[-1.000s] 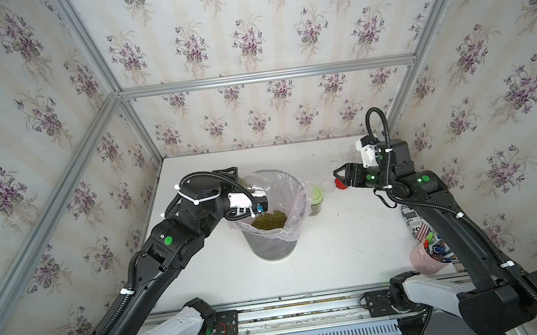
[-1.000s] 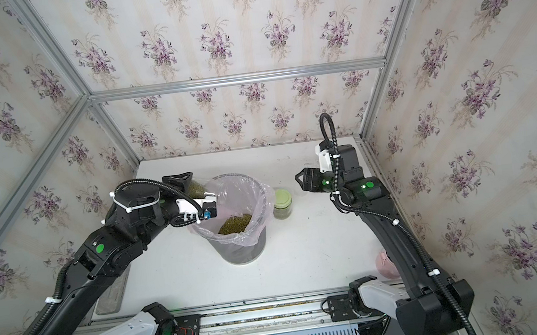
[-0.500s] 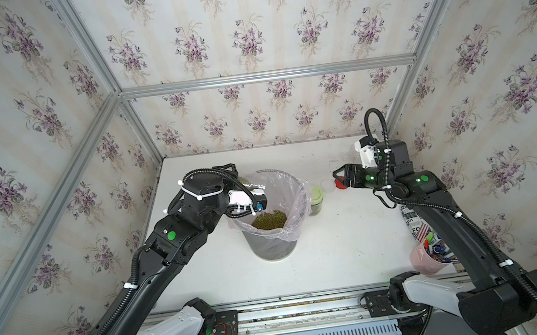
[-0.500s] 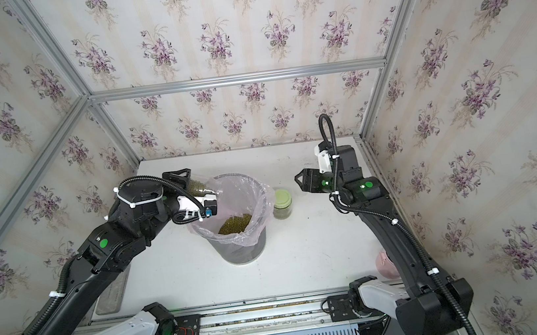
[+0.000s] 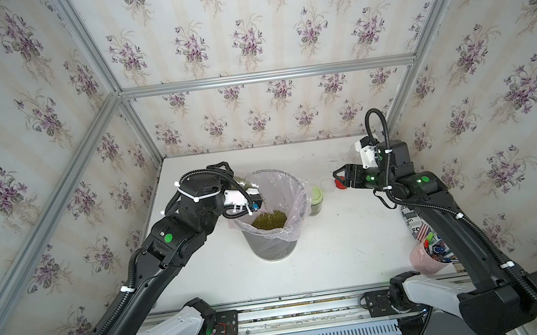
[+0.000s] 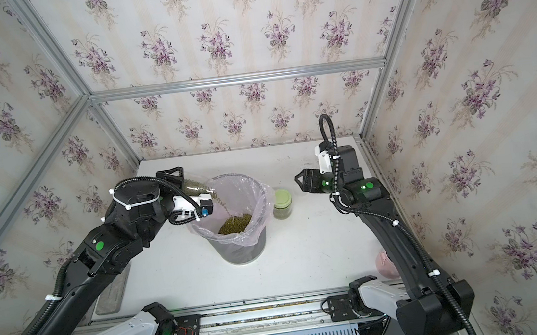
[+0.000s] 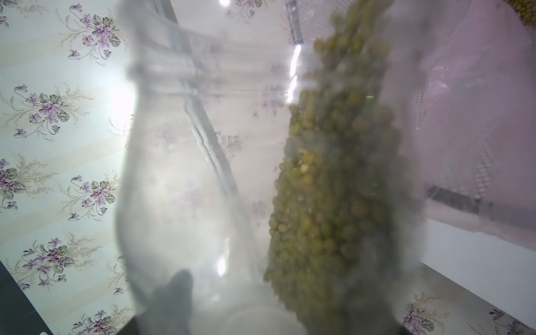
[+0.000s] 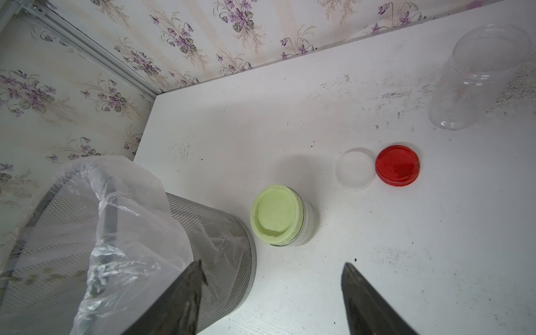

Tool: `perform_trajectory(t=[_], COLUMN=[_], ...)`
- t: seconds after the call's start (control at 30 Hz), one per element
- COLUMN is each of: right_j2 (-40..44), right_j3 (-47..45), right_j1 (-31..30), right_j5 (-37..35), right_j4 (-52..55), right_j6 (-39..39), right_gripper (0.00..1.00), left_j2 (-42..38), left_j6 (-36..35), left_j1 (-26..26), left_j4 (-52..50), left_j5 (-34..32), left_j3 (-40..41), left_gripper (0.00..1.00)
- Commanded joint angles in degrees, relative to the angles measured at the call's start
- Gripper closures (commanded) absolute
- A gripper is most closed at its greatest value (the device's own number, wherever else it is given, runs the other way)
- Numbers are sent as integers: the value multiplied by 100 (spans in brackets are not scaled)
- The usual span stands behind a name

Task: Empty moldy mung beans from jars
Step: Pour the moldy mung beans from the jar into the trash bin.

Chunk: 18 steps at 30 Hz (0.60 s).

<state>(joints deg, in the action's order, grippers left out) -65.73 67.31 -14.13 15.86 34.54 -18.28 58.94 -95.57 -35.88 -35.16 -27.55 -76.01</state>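
I am tipping the open jar [image 6: 197,185], clamped in the left gripper [image 6: 190,183], over the lined bin [image 6: 245,251] at centre frame in both top views, and mung beans [image 6: 234,224] are piling up inside. I judge that a steeper tilt, with the mouth inside the liner, should clear the beans lying along the jar's wall. The right gripper [image 8: 269,290] is hanging spread and empty near the green-lidded jar [image 8: 278,216], which looks like the next one to empty.
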Motion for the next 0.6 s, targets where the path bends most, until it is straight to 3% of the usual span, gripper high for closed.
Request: perform_trajectory(t=[0.0, 0.57], right_j2=[71, 166], right_j3=[-46, -104], right_j1=[-4, -3], right_j5=[23, 58], right_j4=[-131, -150], right_j6=[-57, -61], right_gripper=[27, 27], left_j2=[8, -58], left_j6=[-541, -1132], left_j1=[11, 12], left_j4=[179, 176], left_j5=[-150, -338], left_j3=[-37, -70], left_gripper=[49, 50])
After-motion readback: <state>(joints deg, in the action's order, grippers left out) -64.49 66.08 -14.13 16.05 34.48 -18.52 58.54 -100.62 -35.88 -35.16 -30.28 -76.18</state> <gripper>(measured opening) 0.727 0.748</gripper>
